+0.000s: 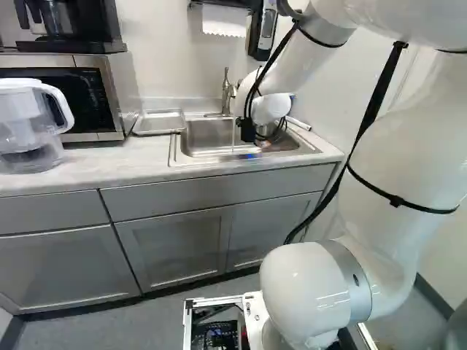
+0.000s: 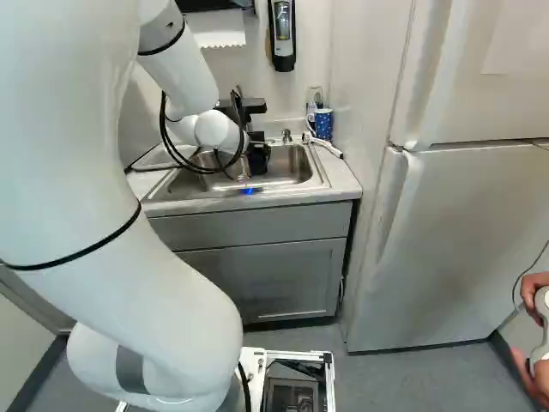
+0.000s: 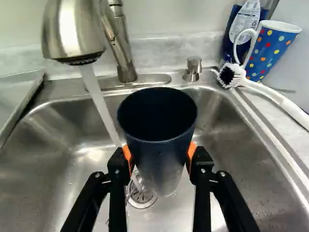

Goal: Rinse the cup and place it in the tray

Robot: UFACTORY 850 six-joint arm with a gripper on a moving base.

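Note:
At the sink in the right base view, my gripper (image 2: 259,156) reaches down over the basin. In the wrist view the gripper (image 3: 160,152) is closed around a dark blue cup (image 3: 161,157), an orange pad pressing on each side. The cup's mouth is uppermost and its inside looks dark. Water (image 3: 100,101) streams from the faucet head (image 3: 72,31) past the cup's side, not into its mouth, down towards the drain (image 3: 142,197). The metal tray (image 1: 159,122) lies on the counter beside the sink, its edge also showing in the wrist view.
The steel sink (image 3: 63,145) surrounds the gripper. On the counter beside it are a white brush (image 3: 275,96), a dotted blue cup (image 3: 273,48) and a bottle (image 3: 244,24). A pitcher (image 1: 33,124) and microwave (image 1: 109,95) stand beyond the tray. A person's hands (image 2: 536,292) show near the fridge (image 2: 455,249).

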